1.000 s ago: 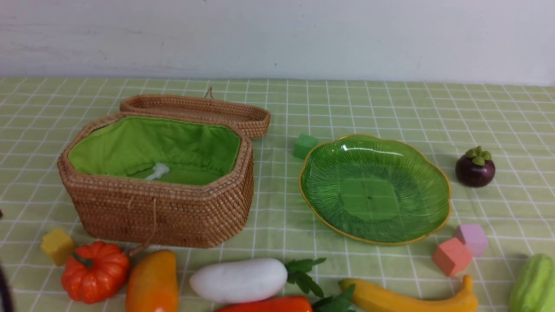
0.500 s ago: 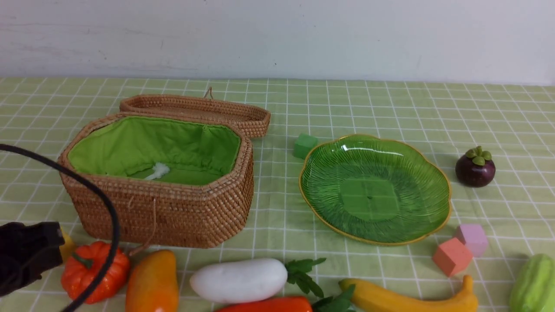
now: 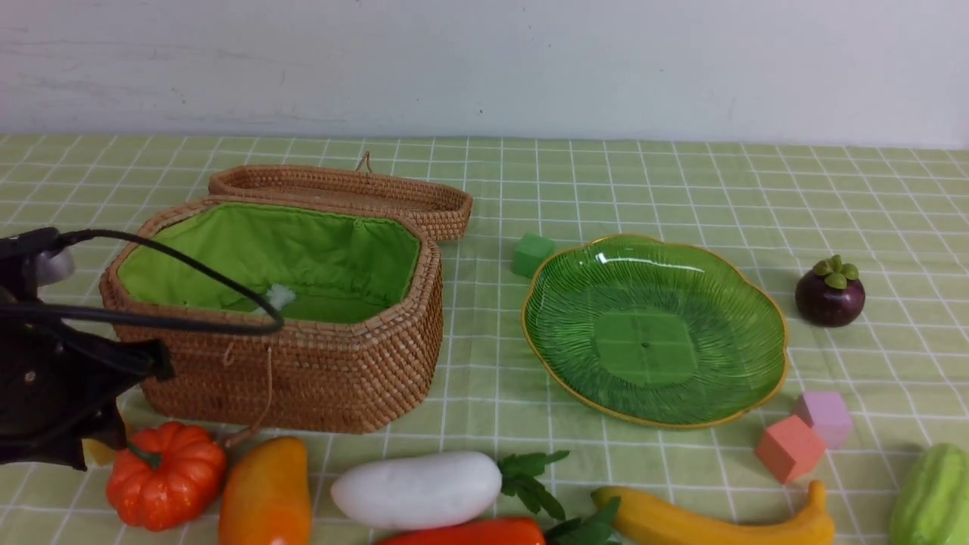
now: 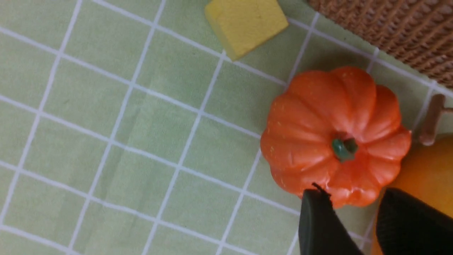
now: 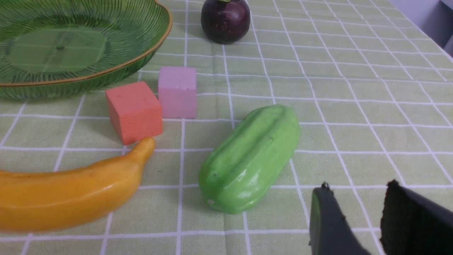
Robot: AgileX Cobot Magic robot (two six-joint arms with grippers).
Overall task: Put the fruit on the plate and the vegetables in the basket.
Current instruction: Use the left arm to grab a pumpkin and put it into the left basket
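Note:
My left gripper (image 4: 352,194) hangs open above the table at the near edge of the orange pumpkin (image 4: 336,136), holding nothing. The mango (image 4: 428,177) lies against the pumpkin (image 3: 165,475). Along the front lie the mango (image 3: 265,492), white radish (image 3: 416,488), red carrot-like piece (image 3: 469,534), banana (image 3: 711,522) and green gourd (image 3: 933,496). The mangosteen (image 3: 830,291) stands right of the empty green plate (image 3: 780,356). The wicker basket (image 3: 303,371) is open. My right gripper (image 5: 357,187) is open and empty, near the gourd (image 5: 251,159); it is out of the front view.
The basket's lid (image 3: 341,189) lies flat behind it. A yellow cube (image 4: 246,21) sits beside the pumpkin, a green cube (image 3: 532,254) behind the plate, and orange (image 5: 134,109) and pink (image 5: 177,92) cubes between plate and banana. The left arm's cable (image 3: 189,325) loops before the basket.
My left arm has come into the front view from the lower left and descended beside the basket, above the pumpkin. Nothing on the table has moved.

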